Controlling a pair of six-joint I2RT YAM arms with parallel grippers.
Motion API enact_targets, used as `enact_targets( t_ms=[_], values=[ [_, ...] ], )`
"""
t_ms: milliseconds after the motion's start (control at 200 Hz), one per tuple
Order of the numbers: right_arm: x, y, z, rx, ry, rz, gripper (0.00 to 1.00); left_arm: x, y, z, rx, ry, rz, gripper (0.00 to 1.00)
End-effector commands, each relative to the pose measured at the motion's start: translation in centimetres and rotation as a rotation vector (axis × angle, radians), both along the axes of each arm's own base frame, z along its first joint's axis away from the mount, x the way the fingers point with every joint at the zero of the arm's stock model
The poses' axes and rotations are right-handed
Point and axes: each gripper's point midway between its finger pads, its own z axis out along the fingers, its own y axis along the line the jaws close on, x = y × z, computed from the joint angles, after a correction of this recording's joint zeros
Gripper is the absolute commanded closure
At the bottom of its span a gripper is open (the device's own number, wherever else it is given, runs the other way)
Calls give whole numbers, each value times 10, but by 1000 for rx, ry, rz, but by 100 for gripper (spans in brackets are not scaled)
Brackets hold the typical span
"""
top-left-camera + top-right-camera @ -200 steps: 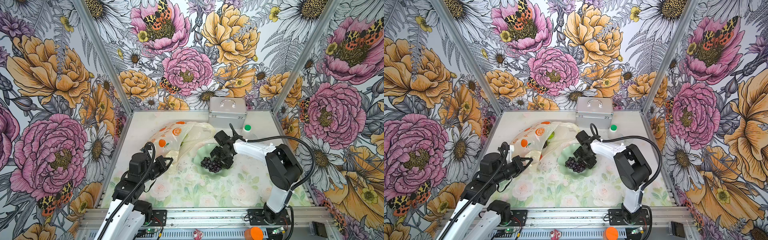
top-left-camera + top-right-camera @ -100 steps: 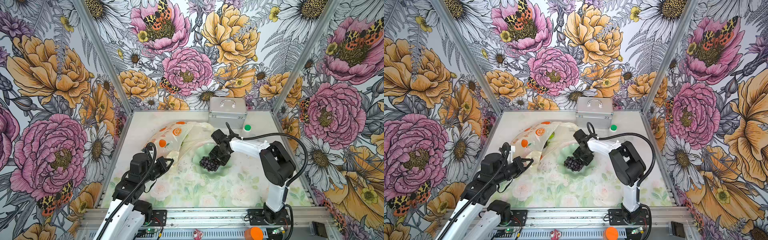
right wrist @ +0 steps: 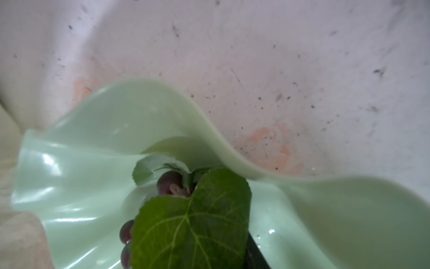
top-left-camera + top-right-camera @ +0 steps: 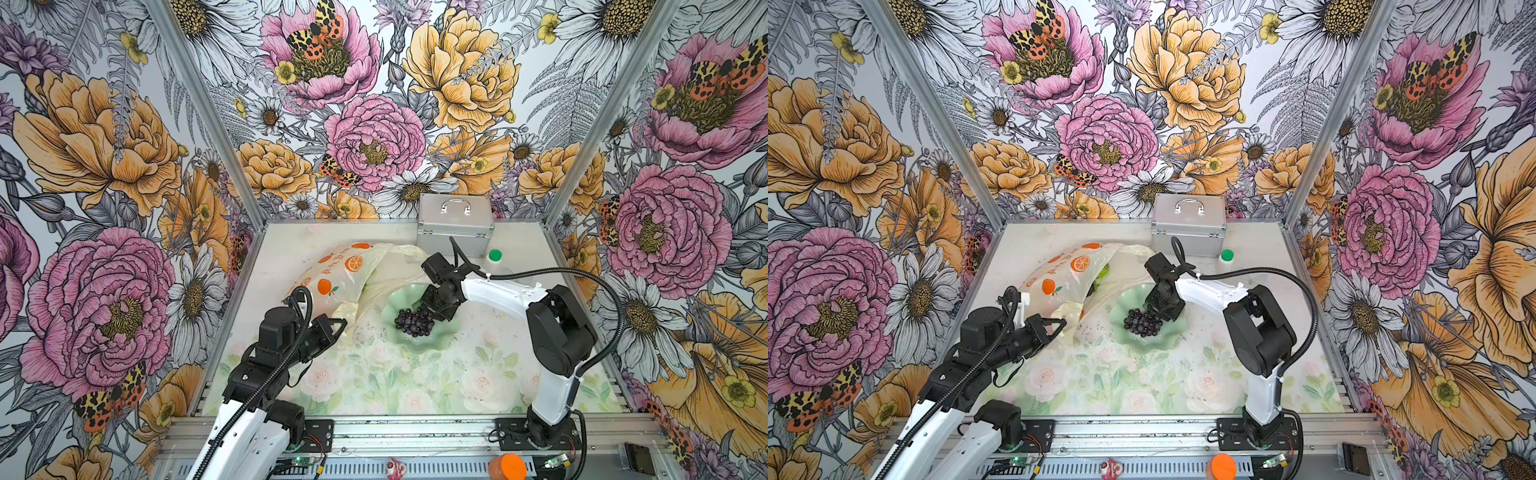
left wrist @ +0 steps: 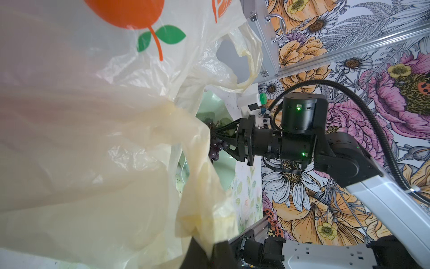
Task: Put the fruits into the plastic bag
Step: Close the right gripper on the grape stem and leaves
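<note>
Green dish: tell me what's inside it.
Purple grapes with a green leaf lie in the dish. The right gripper reaches in over their stem end, covering the dish floor there; its jaws have partly closed.

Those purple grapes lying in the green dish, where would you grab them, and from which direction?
Pinch the grape bunch at its stem end, by the leaf, on the side facing the right gripper, coming from above: it lies flat in the shallow dish, and its round berries would probably slip.
</note>
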Motion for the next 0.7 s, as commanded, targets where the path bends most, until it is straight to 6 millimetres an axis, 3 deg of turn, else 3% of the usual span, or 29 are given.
enact_targets(
  t_ms=[0, 140, 365, 695],
  values=[
    [8, -8, 35, 2, -159, 13, 70, 2, -2, 14, -35, -43, -2, 100],
    [8, -18, 53, 17, -262, 5, 77, 2, -4, 19, -46, -45, -11, 100],
    [5, -31, 81, 35, -388, -3, 79, 2, -8, 26, -56, -47, -34, 100],
    [-4, -43, 150, 112, -568, -8, 79, 0, -10, 54, -17, -100, -75, 100]
  ],
)
